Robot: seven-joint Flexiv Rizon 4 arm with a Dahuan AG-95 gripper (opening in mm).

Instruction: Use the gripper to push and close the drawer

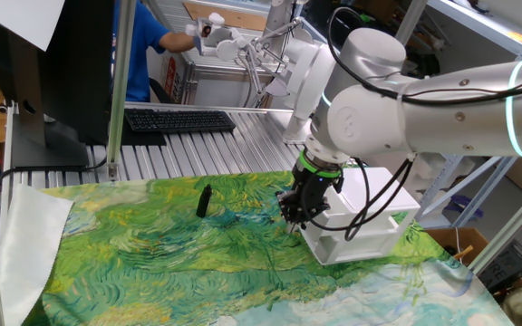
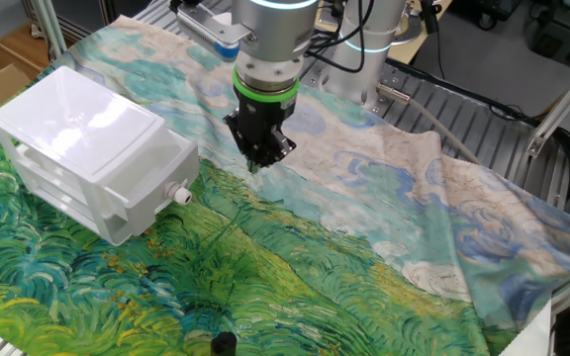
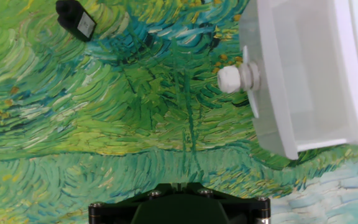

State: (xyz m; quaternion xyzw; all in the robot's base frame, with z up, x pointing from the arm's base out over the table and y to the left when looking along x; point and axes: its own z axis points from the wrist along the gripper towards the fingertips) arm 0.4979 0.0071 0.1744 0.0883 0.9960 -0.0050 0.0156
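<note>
The drawer (image 2: 144, 203) stands part-open in a cabinet (image 2: 87, 129) near the tabletop's edge. It looks light, stiff and slick; push flat beside the white knob (image 3: 235, 79). The gripper (image 2: 258, 158) hovers nearby, seemingly pressed together.

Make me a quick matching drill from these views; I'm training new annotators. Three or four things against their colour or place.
Things:
1. gripper
2. drawer
3. knob
4. black stick

Descriptions:
A. standing on the cloth, away from the cabinet
B. white, round, on the drawer front
C. hanging over the cloth beside the cabinet
D. pulled partly out, inside showing

Pairs: 1-C, 2-D, 3-B, 4-A
</note>
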